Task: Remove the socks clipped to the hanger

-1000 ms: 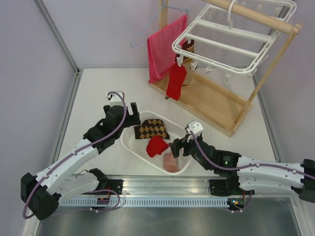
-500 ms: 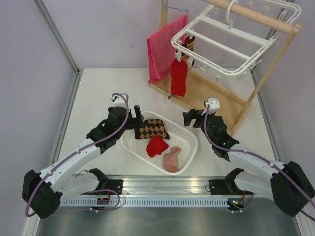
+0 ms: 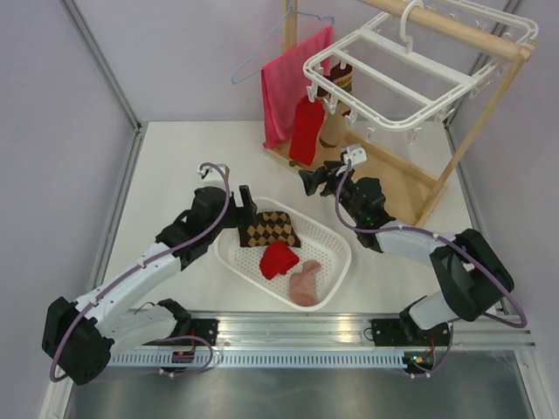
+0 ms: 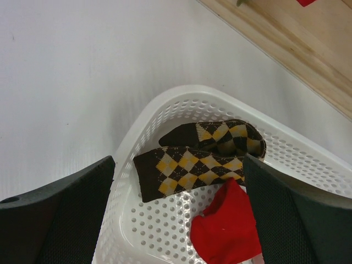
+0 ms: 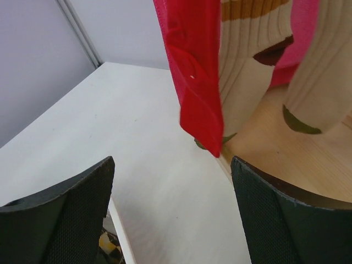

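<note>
Travel of the right gripper (image 3: 308, 182) is the main change. A second ago it was held over the near rim of the white perforated plastic basket (image 3: 339, 262). It has since been swung away and carried up toward the wooden stand (image 3: 384, 179). It is now aimed at the red fabric sock (image 3: 304, 131) clipped at the near-left corner of the large white plastic drying hanger (image 3: 410, 65). In the right wrist view the sock's toe is seen just ahead, not yet touched. The jaws are spread wide with nothing between them. A cream ribbed sock (image 5: 247, 66) with brown and olive bands is hung just behind the red one.

The left gripper (image 3: 241, 205) has hardly been moved. It is kept at the far-left rim of the basket, jaws spread and empty, above the brown-and-yellow argyle socks (image 4: 192, 165). A second red sock (image 3: 278, 259) and a pale pink sock (image 3: 304, 284) are also lying in the basket.

One drop is judged complete and the next removal begun, with at least two socks left on the hanger.
</note>
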{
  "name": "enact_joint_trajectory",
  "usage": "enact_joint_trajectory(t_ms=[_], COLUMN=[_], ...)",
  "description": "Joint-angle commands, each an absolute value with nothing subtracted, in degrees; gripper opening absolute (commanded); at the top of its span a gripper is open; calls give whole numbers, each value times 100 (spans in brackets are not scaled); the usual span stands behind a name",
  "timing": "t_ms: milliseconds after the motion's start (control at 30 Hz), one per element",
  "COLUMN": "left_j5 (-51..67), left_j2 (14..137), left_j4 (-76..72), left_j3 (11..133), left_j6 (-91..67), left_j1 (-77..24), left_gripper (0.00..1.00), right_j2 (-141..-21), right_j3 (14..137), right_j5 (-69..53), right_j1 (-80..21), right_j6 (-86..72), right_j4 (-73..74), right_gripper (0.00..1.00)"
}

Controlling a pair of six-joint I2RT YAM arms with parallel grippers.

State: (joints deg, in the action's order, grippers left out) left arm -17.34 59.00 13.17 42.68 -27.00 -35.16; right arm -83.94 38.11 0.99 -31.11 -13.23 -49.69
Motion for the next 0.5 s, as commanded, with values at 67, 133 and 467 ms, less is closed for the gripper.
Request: enact_joint_trajectory(t_ms=[67, 133, 467], left_j5=[-1398, -1380, -1274], left_j2=[6082, 6152, 6196], left_j4=[862, 826, 668], left_j3=[4210, 4210, 4096], left_j6=[-2769, -2760, -2698], left_j1=[-3445, -3437, -3401], left_gripper=[100, 100, 100], right_j2=[-9008, -9254, -9598], right_j3=[4227, 4333, 4632], right_j5=[-272, -246, -35], right_j1=[-3094, -3094, -3094], right_j6=[-1204, -1160, -949], right_j4=[-6099, -6345, -6442], right_gripper=[88, 88, 86])
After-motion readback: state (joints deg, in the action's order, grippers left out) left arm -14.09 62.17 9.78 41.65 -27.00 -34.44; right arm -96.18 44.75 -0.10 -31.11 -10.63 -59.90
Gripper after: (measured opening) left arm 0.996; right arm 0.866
